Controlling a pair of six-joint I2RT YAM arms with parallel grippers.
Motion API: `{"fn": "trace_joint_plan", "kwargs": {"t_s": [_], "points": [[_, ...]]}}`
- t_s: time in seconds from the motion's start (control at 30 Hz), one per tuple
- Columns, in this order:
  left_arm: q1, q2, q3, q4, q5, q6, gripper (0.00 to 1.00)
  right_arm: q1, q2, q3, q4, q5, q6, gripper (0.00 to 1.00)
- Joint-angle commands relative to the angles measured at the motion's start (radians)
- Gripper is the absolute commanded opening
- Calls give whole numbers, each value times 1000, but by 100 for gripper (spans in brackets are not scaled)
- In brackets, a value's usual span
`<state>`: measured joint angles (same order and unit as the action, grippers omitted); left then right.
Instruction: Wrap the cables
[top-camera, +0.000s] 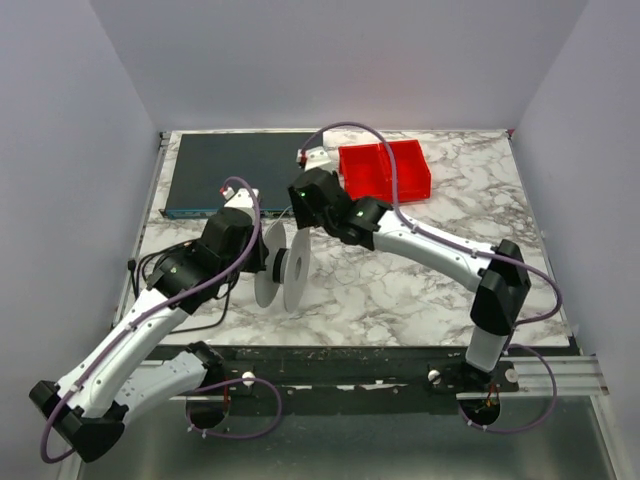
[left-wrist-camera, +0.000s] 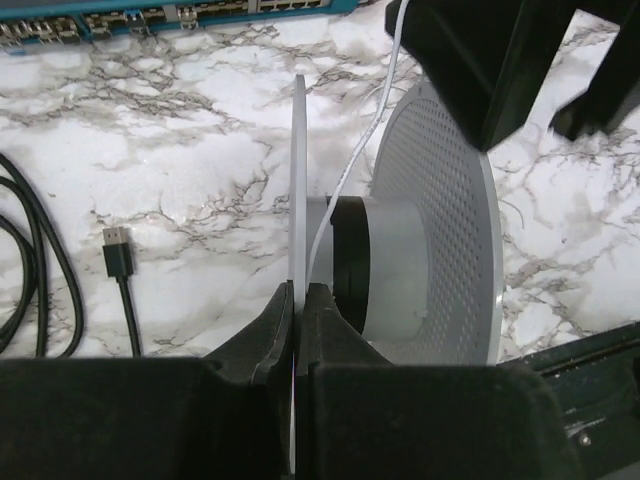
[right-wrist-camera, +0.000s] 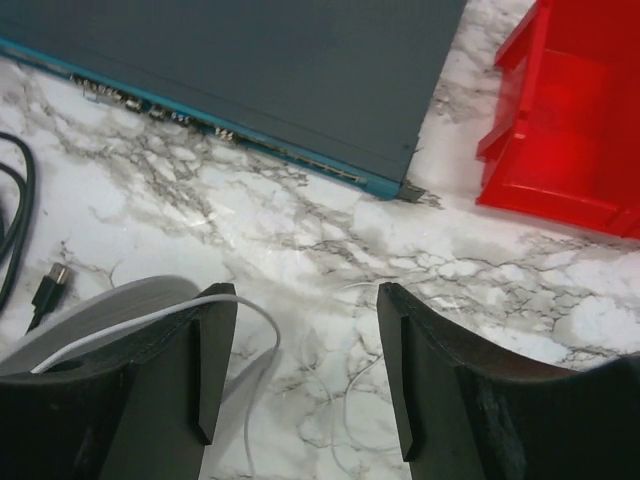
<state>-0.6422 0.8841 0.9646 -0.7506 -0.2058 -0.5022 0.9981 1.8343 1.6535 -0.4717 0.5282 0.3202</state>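
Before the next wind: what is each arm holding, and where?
Left fingers pinch the spool by the rim of its thin flange. Right fingers are open, holding nothing.

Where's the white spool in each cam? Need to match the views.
Top external: spool on edge, centre-left, between the two wrists.
Left wrist: spool fills the centre, perforated flange on the right, thin flange edge-on.
Right wrist: spool shows only as a grey flange rim, bottom left.
Shared landmark: teal-edged switch.
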Motion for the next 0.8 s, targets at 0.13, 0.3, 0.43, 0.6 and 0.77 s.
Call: {"fn": "trace_joint_plan", "kwargs": {"t_s": [0.13, 0.3, 0.43, 0.6, 0.77], "points": [[-7, -62, 214, -68, -34, 81, 0, -135, -156, -225, 206, -328, -23, 65], [-11, -49, 337, -140, -61, 115, 0, -174, -212, -336, 321, -422, -6, 66], [-10, -19, 445, -190, -90, 149, 0, -210, -262, -444, 422, -492, 18, 66], [-10, 31, 603, -244, -107, 175, 0, -252, -372, -613, 603, -592, 54, 69], [-11, 70, 708, -271, -106, 179, 0, -259, -477, -815, 853, -705, 113, 76]]}}
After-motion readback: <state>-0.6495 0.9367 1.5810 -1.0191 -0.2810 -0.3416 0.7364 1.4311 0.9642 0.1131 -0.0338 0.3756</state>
